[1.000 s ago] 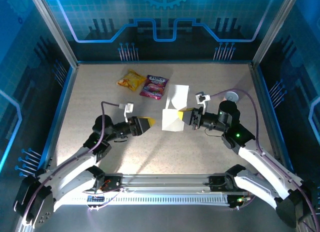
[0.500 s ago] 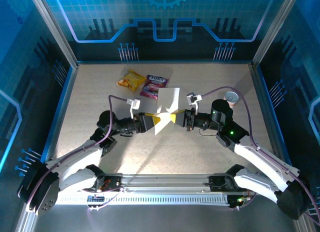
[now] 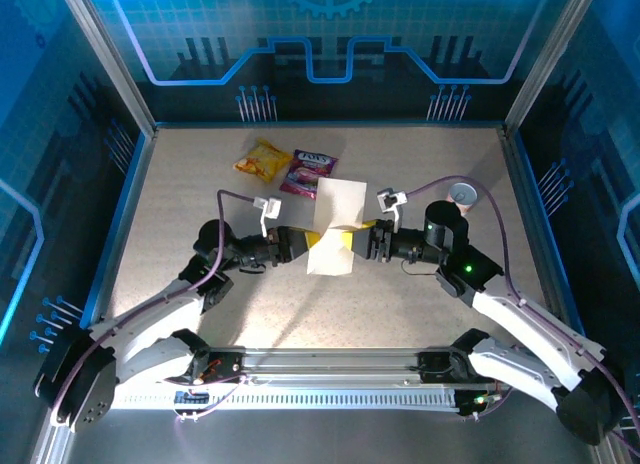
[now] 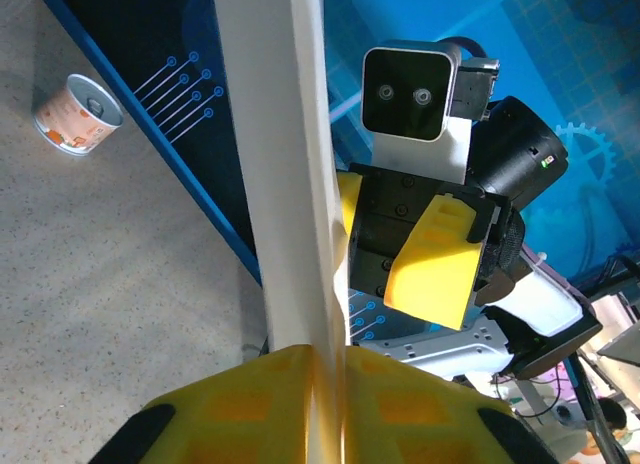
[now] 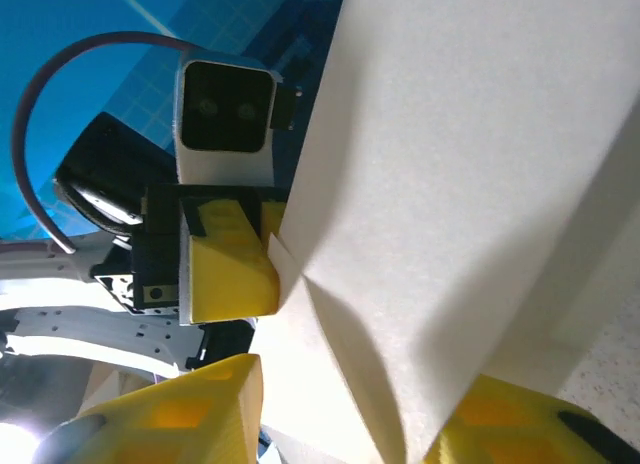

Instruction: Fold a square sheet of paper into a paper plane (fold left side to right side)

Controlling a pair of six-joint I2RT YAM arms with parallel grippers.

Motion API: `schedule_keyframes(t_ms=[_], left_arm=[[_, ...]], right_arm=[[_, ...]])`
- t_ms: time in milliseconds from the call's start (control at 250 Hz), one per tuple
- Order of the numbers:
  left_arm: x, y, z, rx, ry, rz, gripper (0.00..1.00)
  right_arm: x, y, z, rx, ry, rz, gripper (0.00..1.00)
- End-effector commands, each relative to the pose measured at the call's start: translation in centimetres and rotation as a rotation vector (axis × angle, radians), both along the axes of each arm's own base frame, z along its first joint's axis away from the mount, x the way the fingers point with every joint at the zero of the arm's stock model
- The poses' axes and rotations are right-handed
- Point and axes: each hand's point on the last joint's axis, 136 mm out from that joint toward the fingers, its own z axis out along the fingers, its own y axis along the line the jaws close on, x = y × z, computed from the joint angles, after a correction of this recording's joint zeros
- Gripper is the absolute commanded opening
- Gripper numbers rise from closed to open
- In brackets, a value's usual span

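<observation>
Where the two arms meet over the middle of the table (image 3: 190,214), the white sheet of paper (image 3: 335,222) stands between them, its upper part leaning toward the far side and its lower part toward the near side. Whether the lower edge rests on the table cannot be told.

Left gripper (image 3: 303,247): reaches in from the left. In the left wrist view its two yellow fingers (image 4: 250,404) are pressed together on the edge of the sheet, which rises from between them as a narrow white band.

Right gripper (image 3: 360,242): reaches in from the right, directly facing the left gripper. In the right wrist view its jaws stand apart, one on either side of the sheet, and a gap shows between the left-hand finger and the paper. A crease and overlapping layers of paper show here.

Other items: a yellow snack packet (image 3: 262,160) and a pink snack packet (image 3: 307,172) lie side by side at the far side of the table, the pink one just beside the upper left corner of the sheet. A small round can (image 3: 462,195) stands behind the right arm, apart from the paper.
</observation>
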Motion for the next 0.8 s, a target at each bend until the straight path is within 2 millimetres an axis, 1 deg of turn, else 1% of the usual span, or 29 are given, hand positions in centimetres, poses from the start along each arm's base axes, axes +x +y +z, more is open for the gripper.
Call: schedule_keyframes(t_ms=[0, 72, 100, 152, 200, 264, 316, 368, 420, 424, 432, 499, 643, 719, 795], left_arm=[[0.0, 0.2, 0.3, 0.044, -0.029, 0.027, 0.12], [0.2, 0.4, -0.9, 0.110, 0.005, 0.048, 0.07], [0.2, 0.4, -1.4, 0.141, 0.014, 0.053, 0.06], [0.4, 0.7, -2.7, 0.219, 0.048, 0.083, 0.00], [0.7, 1.3, -4.4, 0.326, 0.083, 0.124, 0.00], [1.2, 2.9, -7.3, 0.498, 0.148, 0.205, 0.00], [1.2, 4.1, -9.1, 0.620, 0.187, 0.240, 0.00], [1.1, 5.1, -10.5, 0.718, 0.213, 0.269, 0.00], [0.8, 5.6, -11.4, 0.797, 0.226, 0.277, 0.00], [0.8, 5.6, -11.5, 0.803, 0.227, 0.278, 0.00], [0.8, 5.7, -11.6, 0.816, 0.228, 0.283, 0.00], [0.6, 6.4, -12.6, 0.925, 0.230, 0.319, 0.00], [0.6, 7.6, -14.0, 1.185, 0.212, 0.403, 0.00], [0.8, 8.3, -14.2, 1.334, 0.182, 0.457, 0.00], [1.2, 9.2, -13.9, 1.475, 0.145, 0.539, 0.00]], right_arm=[[0.5, -1.4, -0.6, -0.060, 0.000, -0.071, 0.49], [1.1, -2.5, -2.0, -0.133, 0.027, -0.144, 0.57], [1.4, -3.2, -2.9, -0.180, 0.045, -0.184, 0.59], [2.0, -4.7, -4.6, -0.276, 0.080, -0.260, 0.66], [2.4, -6.3, -6.4, -0.380, 0.127, -0.336, 0.72], [2.7, -8.3, -8.7, -0.522, 0.182, -0.402, 0.79], [2.7, -10.0, -10.4, -0.650, 0.233, -0.446, 0.85], [2.5, -11.5, -11.9, -0.759, 0.272, -0.477, 0.90], [2.2, -12.8, -13.5, -0.860, 0.312, -0.493, 0.94], [2.3, -12.8, -13.1, -0.857, 0.306, -0.497, 0.94], [2.5, -12.9, -13.0, -0.864, 0.304, -0.501, 0.94], [2.5, -13.9, -13.7, -0.936, 0.323, -0.522, 1.00], [2.6, -15.4, -14.5, -0.992, 0.351, -0.591, 0.99], [2.6, -16.2, -14.6, -1.003, 0.352, -0.637, 0.99], [2.6, -17.0, -14.2, -1.005, 0.343, -0.680, 0.99]])
